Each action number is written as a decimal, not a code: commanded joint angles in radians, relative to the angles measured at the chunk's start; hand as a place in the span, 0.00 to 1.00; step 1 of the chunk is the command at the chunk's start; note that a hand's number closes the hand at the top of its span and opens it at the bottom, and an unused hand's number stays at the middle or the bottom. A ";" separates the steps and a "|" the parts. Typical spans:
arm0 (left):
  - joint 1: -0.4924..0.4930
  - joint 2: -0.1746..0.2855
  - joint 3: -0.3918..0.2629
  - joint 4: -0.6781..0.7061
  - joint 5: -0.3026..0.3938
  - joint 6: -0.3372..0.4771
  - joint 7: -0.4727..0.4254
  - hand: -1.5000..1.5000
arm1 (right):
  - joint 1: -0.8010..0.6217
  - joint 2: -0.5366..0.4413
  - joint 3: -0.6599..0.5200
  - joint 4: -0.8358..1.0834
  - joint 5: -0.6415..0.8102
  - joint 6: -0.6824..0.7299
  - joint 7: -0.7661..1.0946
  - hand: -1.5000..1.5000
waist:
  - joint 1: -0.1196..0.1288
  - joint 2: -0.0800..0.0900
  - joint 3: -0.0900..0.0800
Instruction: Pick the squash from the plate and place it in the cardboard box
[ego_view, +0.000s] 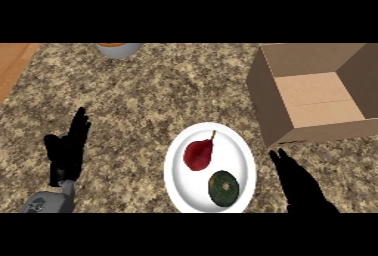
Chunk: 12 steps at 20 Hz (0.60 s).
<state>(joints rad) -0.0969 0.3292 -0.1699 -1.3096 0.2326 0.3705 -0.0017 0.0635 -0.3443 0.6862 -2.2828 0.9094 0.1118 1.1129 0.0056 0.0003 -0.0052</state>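
Lit softly and evenly over the counter (148, 90). Looked brightest on the white plate (184, 185) just left of the right hand (299, 187). Fell into shade on the walls of the cardboard box (267, 95) beyond that hand.

A grey bowl (118, 49) is showing only its lower part at the view's top edge, so the orange thing (112, 44) in it is being left too cropped to name; the cardboard box (267, 95) is running past the top and right edges, and its near wall is hiding part of its floor. The right hand (299, 185) is being cut off at the wrist by the lower edge; the left forearm (48, 202) is showing only as a short grey stub there.
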 joint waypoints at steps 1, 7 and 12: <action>-0.020 -0.005 0.015 0.042 -0.002 -0.016 -0.025 0.50 | -0.051 0.106 0.067 0.016 0.039 0.170 0.245 0.00 | -0.003 0.001 0.001; 0.002 0.006 0.023 -0.005 0.006 -0.022 0.007 0.50 | -0.090 0.245 0.047 0.100 0.038 0.264 0.309 0.00 | 0.005 0.000 0.002; -0.033 -0.027 -0.007 0.009 -0.045 0.013 0.014 0.50 | -0.151 0.339 0.060 0.221 0.069 0.243 0.311 0.00 | -0.001 0.001 0.003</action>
<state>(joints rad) -0.1031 0.3138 -0.1665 -1.3017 0.2148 0.3600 -0.0080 -0.0242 -0.0801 0.7346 -2.1043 0.9712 0.2330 1.1924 0.0080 0.0007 -0.0027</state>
